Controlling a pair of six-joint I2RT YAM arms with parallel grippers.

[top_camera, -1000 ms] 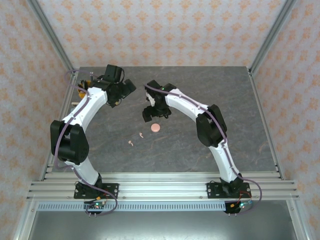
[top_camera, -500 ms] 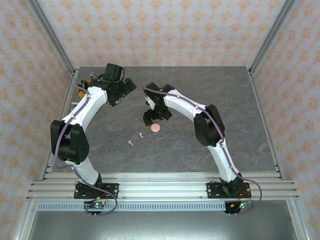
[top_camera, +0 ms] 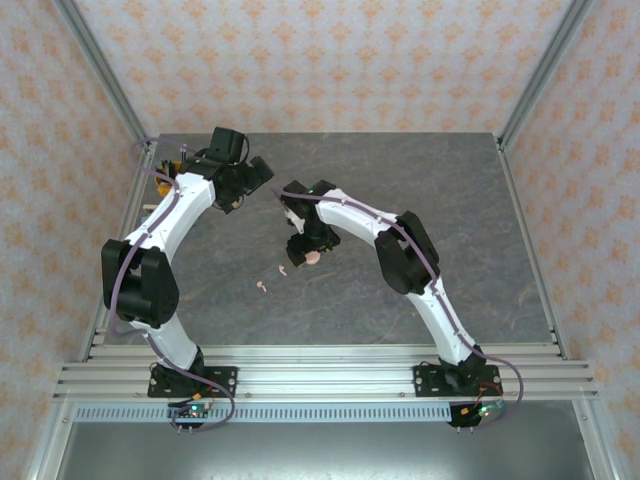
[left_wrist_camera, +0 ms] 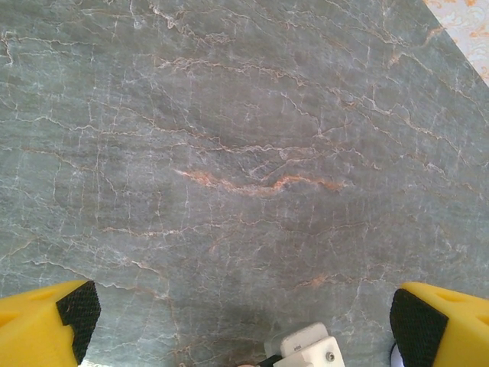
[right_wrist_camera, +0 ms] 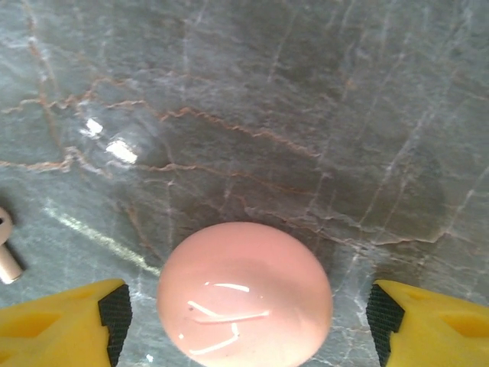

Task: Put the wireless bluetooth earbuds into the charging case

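A round, glossy pale pink charging case (right_wrist_camera: pixel 244 294) lies closed on the marble table. My right gripper (right_wrist_camera: pixel 247 317) is open and straddles it, with a gap between the case and each black pad (right_wrist_camera: pixel 114 313). From above, the right gripper (top_camera: pixel 303 247) partly covers the case (top_camera: pixel 315 258). Two tiny pale pink earbuds (top_camera: pixel 283 269) (top_camera: pixel 262 286) lie loose on the table, left of the case and nearer the front. One earbud (right_wrist_camera: pixel 6 258) shows at the left edge of the right wrist view. My left gripper (top_camera: pixel 255 178) hovers open at the back left, with bare table between its fingers (left_wrist_camera: pixel 69 317).
The grey marble tabletop (top_camera: pixel 450 230) is bounded by metal frame posts and patterned walls. A white block-shaped part (left_wrist_camera: pixel 309 348) pokes in at the bottom edge of the left wrist view. Wide room lies on the table's right half.
The right arm has swung left and toward the front, bringing its gripper over the pink case, which is now partly covered from above. The left arm has stayed put.
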